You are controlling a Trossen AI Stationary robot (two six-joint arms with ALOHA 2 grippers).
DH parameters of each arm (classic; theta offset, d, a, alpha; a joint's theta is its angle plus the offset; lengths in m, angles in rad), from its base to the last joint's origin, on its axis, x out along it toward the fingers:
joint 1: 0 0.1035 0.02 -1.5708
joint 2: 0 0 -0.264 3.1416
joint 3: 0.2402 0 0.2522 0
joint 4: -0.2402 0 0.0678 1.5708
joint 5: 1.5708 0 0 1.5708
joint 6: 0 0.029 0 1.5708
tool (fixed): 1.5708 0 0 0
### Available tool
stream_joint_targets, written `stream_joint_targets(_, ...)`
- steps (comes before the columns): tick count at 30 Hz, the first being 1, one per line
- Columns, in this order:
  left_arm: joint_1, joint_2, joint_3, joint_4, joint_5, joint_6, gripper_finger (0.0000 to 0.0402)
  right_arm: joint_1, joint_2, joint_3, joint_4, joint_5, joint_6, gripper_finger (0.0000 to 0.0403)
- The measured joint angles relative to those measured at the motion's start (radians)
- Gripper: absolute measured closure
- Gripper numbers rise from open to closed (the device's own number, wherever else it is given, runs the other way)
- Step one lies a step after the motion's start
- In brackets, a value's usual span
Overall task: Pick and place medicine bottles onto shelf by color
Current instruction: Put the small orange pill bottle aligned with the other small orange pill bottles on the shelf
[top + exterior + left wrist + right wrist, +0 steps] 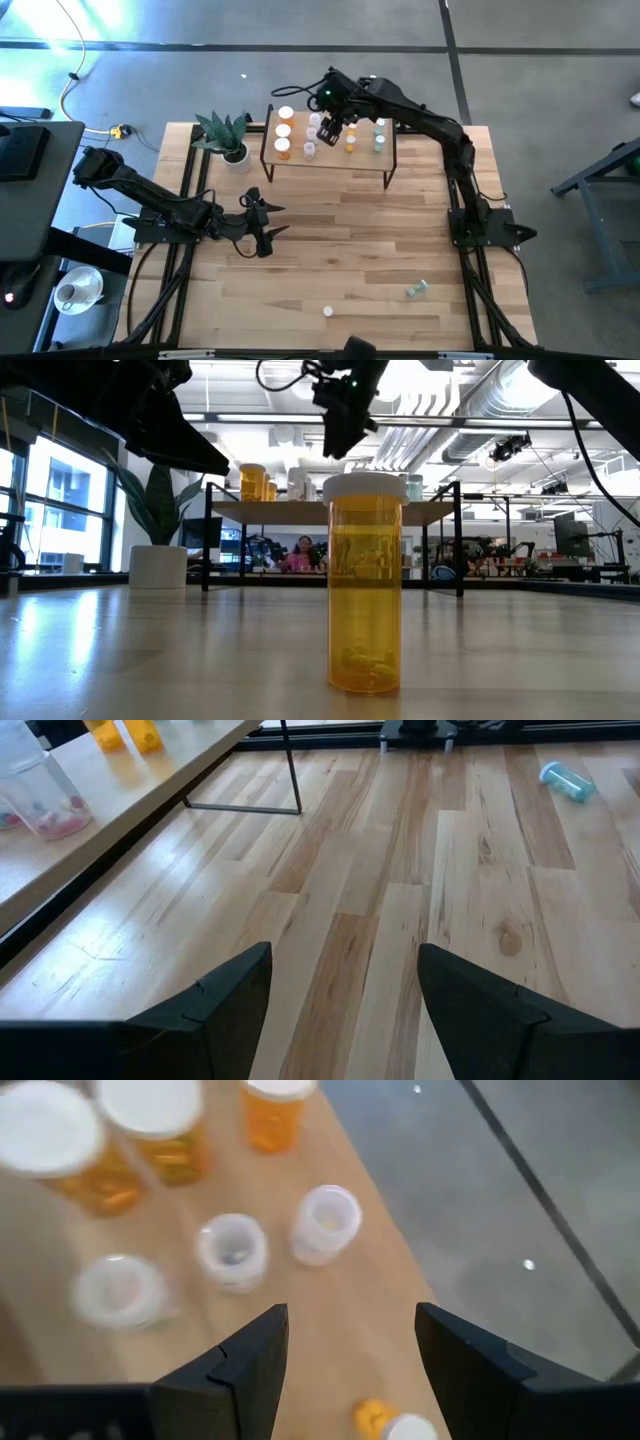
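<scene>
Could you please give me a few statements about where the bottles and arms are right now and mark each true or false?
1. The right end effector hangs over the shelf. True.
2. The left end effector grips an orange bottle. False: its open jaws hold nothing, over bare table.
3. A pale green bottle lies on its side on the table. True.
4. The plant stands on the shelf. False: it stands on the table beside the shelf.
5. An orange bottle stands upright on the table near the low camera. True.
6. The right end effector holds a bottle. False: its jaws are open and empty.
</scene>
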Motion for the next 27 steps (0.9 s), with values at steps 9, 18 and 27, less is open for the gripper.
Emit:
stream_joint_targets(9,0.0,0.0,0.0,0.001,0.0,0.0,0.0161,0.054,-0.069,-0.036,-0.158,-0.201,-0.001,0.0192)
stream_joint_targets(18,0.0,0.0,0.0,0.001,0.0,-0.004,0.0161,0.196,-0.086,-0.15,-0.208,-0.244,-0.026,0.0192)
stream_joint_targets(27,0.0,0.0,0.0,0.003,0.0,-0.003,0.0161,0.313,-0.196,-0.465,-0.037,-0.301,0.013,0.0192)
